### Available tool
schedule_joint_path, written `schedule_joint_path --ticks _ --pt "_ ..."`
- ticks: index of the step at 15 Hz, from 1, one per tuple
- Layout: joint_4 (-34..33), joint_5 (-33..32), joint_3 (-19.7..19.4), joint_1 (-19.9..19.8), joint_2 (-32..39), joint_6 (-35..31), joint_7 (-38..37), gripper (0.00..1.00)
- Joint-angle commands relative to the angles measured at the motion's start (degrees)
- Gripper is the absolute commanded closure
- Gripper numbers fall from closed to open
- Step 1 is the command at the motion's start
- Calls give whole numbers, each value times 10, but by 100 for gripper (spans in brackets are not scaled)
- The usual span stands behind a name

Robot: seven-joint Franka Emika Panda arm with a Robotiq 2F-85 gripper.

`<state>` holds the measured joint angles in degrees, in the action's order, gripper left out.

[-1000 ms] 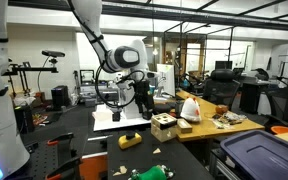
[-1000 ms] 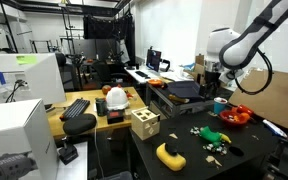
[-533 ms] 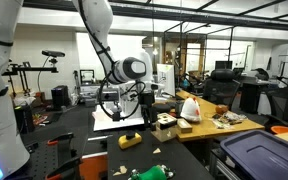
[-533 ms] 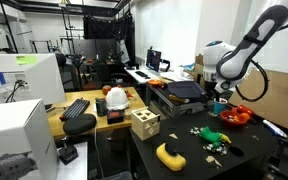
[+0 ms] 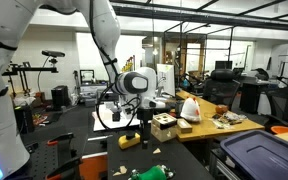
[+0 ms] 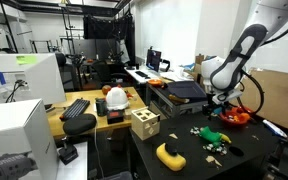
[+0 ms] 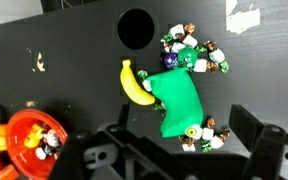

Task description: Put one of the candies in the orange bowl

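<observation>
My gripper (image 7: 174,158) hangs over the black table top (image 7: 64,40), pointing down. Jaws are spread wide with nothing between them. In the wrist view the fingers (image 7: 256,140) sit on either side of the bottom edge.

The small wrapped candies lie in two clusters on the table. One cluster (image 7: 192,55) is at the upper end of a green soft plastic piece (image 7: 179,105), the other cluster (image 7: 206,135) at its lower right corner. Both touch or nearly touch the green piece. A yellow toy banana (image 7: 134,85) lies just beside the green piece on its left, touching it. There is a round hole (image 7: 136,27) in the table above the banana.

The orange round bowl (image 7: 12,128) is at the lower left of the wrist view, well apart from the candies. Something small is in it, but I can't tell what.

In an exterior view the gripper is above the table, near the bowl (image 6: 240,119). A wooden cube with holes (image 6: 144,124) and a yellow block (image 6: 170,155) are nearer the camera.
</observation>
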<state>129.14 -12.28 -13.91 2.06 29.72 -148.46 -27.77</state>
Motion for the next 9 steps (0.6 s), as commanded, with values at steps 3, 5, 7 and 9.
schedule_joint_path --ticks 3,5,7,9 --pt "-19 118 24 -30 22 48 14 0" --pt "-23 152 33 -41 26 47 17 0" --pt "-18 182 40 -55 27 31 28 0" --pt "-13 193 36 -63 33 15 39 0"
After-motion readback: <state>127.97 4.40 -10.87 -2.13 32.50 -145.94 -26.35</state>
